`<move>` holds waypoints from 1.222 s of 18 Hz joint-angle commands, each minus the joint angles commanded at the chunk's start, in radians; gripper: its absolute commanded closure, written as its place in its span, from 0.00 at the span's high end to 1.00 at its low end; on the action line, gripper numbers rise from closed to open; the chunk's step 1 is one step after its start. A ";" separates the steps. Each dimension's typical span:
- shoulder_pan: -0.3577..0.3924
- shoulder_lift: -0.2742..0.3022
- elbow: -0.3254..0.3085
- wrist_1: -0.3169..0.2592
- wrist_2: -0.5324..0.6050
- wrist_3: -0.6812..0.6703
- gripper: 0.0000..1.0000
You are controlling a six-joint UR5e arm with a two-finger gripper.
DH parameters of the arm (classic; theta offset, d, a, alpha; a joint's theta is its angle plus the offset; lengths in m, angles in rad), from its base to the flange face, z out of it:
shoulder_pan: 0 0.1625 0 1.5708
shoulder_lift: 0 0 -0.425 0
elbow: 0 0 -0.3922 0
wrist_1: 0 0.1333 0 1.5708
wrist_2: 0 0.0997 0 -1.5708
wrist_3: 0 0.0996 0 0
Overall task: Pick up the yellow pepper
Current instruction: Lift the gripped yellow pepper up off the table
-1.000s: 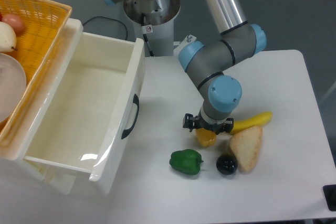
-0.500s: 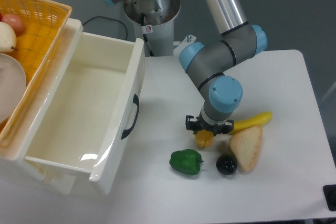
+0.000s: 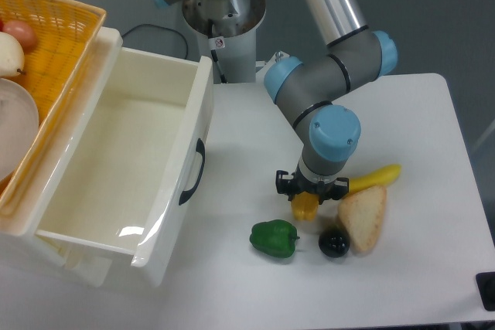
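My claw (image 3: 308, 200) points straight down just right of frame centre, its fingers pinching the yellow pepper (image 3: 305, 206), a small glossy, lobed block peeking out beneath my wrist. Below it to the left lies a shiny green pepper (image 3: 274, 238); to the right sit a round black fruit (image 3: 333, 243), a pale bread slice (image 3: 363, 216) and a curved banana (image 3: 373, 178). A smooth white drawer (image 3: 116, 168) stands open at left.
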 joint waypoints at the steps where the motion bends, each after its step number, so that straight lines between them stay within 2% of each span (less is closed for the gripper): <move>1: -0.002 0.008 0.009 -0.008 -0.002 0.029 0.04; 7: 0.008 0.077 0.026 -0.032 -0.078 0.190 0.04; 11: 0.000 0.120 0.025 -0.054 -0.091 0.279 0.04; 17: -0.014 0.152 0.009 -0.071 -0.087 0.528 0.05; 22: -0.017 0.154 0.005 -0.081 -0.084 0.550 0.05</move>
